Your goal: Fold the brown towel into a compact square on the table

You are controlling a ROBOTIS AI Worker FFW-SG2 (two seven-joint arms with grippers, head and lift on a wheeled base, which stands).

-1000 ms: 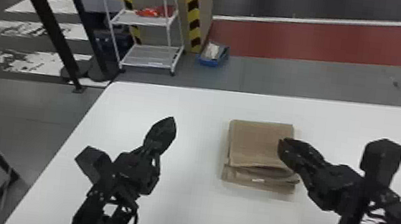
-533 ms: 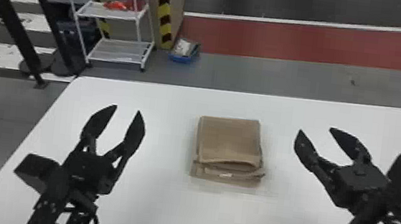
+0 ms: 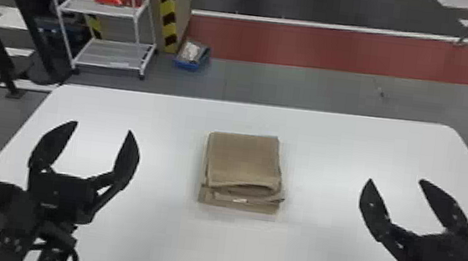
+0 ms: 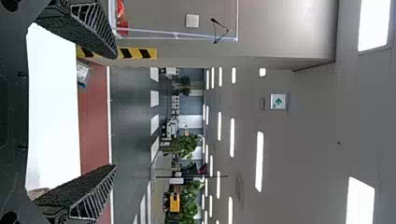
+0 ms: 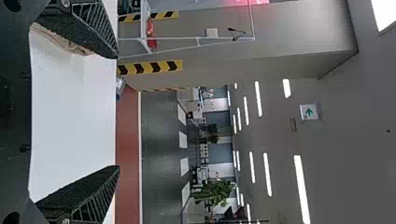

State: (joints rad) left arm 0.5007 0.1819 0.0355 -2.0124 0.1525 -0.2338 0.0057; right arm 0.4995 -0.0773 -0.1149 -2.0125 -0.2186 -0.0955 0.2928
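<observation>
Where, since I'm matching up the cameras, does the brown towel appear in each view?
Head view: the brown towel lies on the table, between the left tool and the right tool.
Left wrist view: a sliver of towel beside that tool's right-hand finger.
Right wrist view: a strip of towel beside that tool's left-hand finger.
Shared landmark: the red floor strip beyond the table.

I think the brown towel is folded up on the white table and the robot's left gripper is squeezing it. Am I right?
Not quite. The left gripper isn't squeezing the towel: the head view shows its fingers open, off to the left of the towel and not touching it. The brown towel is folded up on the white table, just as you said.
</observation>
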